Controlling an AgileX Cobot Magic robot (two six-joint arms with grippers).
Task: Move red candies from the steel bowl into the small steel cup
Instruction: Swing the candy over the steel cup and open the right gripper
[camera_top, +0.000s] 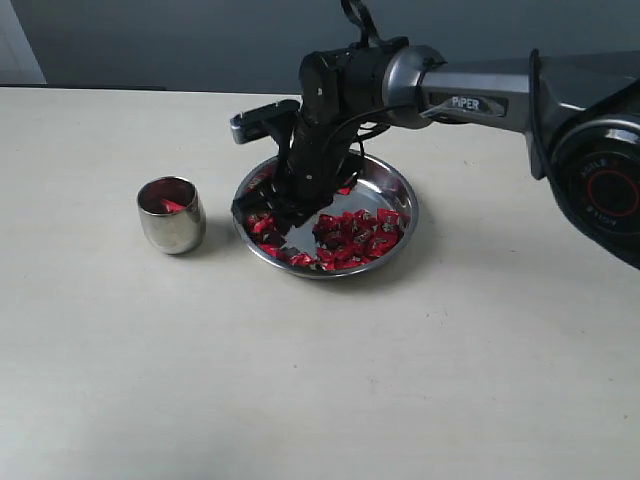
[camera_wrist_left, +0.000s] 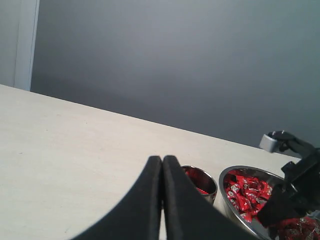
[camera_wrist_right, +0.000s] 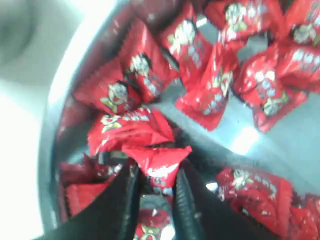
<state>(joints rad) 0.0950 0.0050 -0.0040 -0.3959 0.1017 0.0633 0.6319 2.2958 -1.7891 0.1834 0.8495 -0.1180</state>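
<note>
The steel bowl (camera_top: 404, 192) sits mid-table with many red candies (camera_top: 356, 232) heaped in it. My right gripper (camera_top: 276, 206) reaches down into its left side. In the right wrist view the right gripper (camera_wrist_right: 156, 176) is shut on one red candy (camera_wrist_right: 160, 159), just above other candies (camera_wrist_right: 200, 75) and the bowl floor (camera_wrist_right: 280, 135). The small steel cup (camera_top: 172, 216) stands left of the bowl with some red candy inside. My left gripper (camera_wrist_left: 162, 161) is shut and empty, hovering short of the cup (camera_wrist_left: 204, 181) and the bowl (camera_wrist_left: 228, 201).
The pale table (camera_top: 320, 380) stretches wide around both vessels. The right arm (camera_top: 480, 100) crosses above the bowl from the right. A grey wall (camera_wrist_left: 175, 60) runs behind the table's far edge.
</note>
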